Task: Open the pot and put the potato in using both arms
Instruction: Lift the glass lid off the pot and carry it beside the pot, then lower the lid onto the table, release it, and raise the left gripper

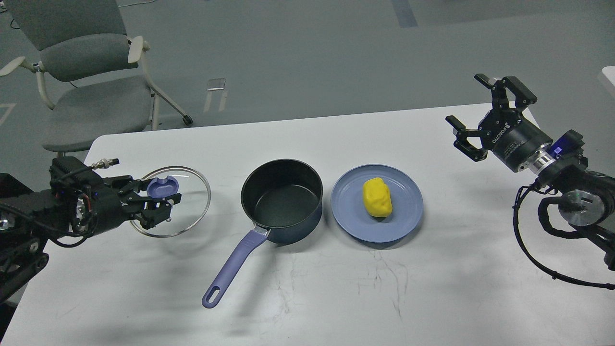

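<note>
A dark blue pot [282, 199] with a purple handle [234, 263] stands open and empty at the table's middle. My left gripper [162, 194] is shut on the purple knob of the glass lid [192, 202] and holds it at the table's left, well clear of the pot. A yellow potato [377, 197] lies on a blue plate [403, 211] just right of the pot. My right gripper [473, 113] is open and empty, raised at the far right of the table, apart from the plate.
The white table [336, 288] has scuffed bare surface in front of the pot and plate. A grey chair [91, 72] stands on the floor behind the table's left corner.
</note>
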You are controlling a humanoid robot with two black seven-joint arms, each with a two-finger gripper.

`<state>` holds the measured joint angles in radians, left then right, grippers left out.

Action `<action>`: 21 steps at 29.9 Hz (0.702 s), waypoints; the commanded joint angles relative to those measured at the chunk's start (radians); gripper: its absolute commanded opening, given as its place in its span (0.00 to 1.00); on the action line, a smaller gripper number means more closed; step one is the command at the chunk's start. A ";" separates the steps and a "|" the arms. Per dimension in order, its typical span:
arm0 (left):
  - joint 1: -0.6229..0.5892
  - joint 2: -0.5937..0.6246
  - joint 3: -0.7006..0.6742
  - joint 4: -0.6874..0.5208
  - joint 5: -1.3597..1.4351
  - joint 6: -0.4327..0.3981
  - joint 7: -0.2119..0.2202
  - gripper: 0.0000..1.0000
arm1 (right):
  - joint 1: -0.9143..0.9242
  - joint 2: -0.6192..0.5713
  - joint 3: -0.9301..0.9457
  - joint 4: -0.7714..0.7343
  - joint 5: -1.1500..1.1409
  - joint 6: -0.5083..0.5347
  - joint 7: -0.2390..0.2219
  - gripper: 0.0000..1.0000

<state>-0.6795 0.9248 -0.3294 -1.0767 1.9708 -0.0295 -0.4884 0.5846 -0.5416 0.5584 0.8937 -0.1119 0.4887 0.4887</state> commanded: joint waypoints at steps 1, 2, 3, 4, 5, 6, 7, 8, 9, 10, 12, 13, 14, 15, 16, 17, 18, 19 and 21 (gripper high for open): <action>0.017 -0.026 0.001 0.064 -0.024 0.003 0.000 0.21 | 0.000 0.000 0.000 -0.001 0.000 0.000 0.000 1.00; 0.021 -0.030 0.001 0.078 -0.033 0.003 0.000 0.21 | 0.000 0.000 0.000 -0.001 0.000 0.000 0.000 1.00; 0.029 -0.043 0.004 0.099 -0.053 0.006 0.000 0.21 | 0.000 -0.001 0.000 -0.001 0.000 0.000 0.000 1.00; 0.035 -0.052 0.009 0.113 -0.062 0.013 0.000 0.21 | 0.000 -0.001 0.000 -0.001 0.000 0.000 0.000 1.00; 0.038 -0.057 0.010 0.118 -0.064 0.016 0.000 0.21 | 0.000 -0.001 0.000 -0.001 0.000 0.000 0.000 1.00; 0.040 -0.060 0.012 0.121 -0.064 0.020 0.000 0.21 | 0.000 -0.001 0.000 -0.001 0.000 0.000 0.000 1.00; 0.043 -0.067 0.013 0.124 -0.064 0.022 0.000 0.21 | 0.000 -0.001 0.000 -0.001 0.000 0.000 0.000 1.00; 0.046 -0.072 0.013 0.126 -0.064 0.023 0.000 0.21 | 0.000 -0.001 0.000 -0.001 0.000 0.000 0.000 1.00; 0.052 -0.083 0.013 0.127 -0.066 0.023 0.000 0.22 | 0.000 -0.001 0.000 -0.001 0.000 0.000 0.000 1.00; 0.054 -0.090 0.013 0.133 -0.066 0.025 0.000 0.22 | 0.000 -0.001 0.000 -0.001 0.000 0.000 0.000 1.00; 0.055 -0.104 0.013 0.139 -0.066 0.026 0.000 0.25 | 0.000 -0.001 0.000 -0.001 0.000 0.000 0.000 1.00; 0.057 -0.106 0.013 0.139 -0.066 0.031 0.000 0.25 | 0.000 -0.001 0.000 -0.001 0.000 0.000 0.000 1.00; 0.057 -0.109 0.013 0.141 -0.066 0.034 0.000 0.26 | 0.000 -0.001 0.000 -0.001 0.000 0.000 0.000 1.00; 0.057 -0.110 0.013 0.144 -0.066 0.036 0.000 0.26 | 0.000 -0.001 0.000 -0.001 0.000 0.000 0.000 1.00; 0.057 -0.112 0.013 0.147 -0.066 0.036 0.000 0.27 | 0.000 -0.001 0.000 -0.001 0.000 0.000 0.000 1.00; 0.061 -0.112 0.013 0.155 -0.066 0.036 0.000 0.28 | 0.000 -0.001 0.000 -0.001 0.000 0.000 0.000 1.00; 0.061 -0.113 0.013 0.159 -0.066 0.036 0.000 0.29 | 0.000 -0.001 0.000 -0.001 0.000 0.000 0.000 1.00; 0.061 -0.113 0.013 0.162 -0.066 0.036 0.000 0.29 | 0.000 -0.001 0.000 -0.001 0.000 0.000 0.000 1.00; 0.061 -0.129 0.015 0.167 -0.066 0.037 0.000 0.34 | 0.000 -0.001 0.000 -0.001 0.000 0.000 0.000 1.00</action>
<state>-0.6188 0.8116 -0.3157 -0.9175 1.9052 0.0056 -0.4886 0.5844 -0.5434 0.5584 0.8927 -0.1119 0.4887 0.4887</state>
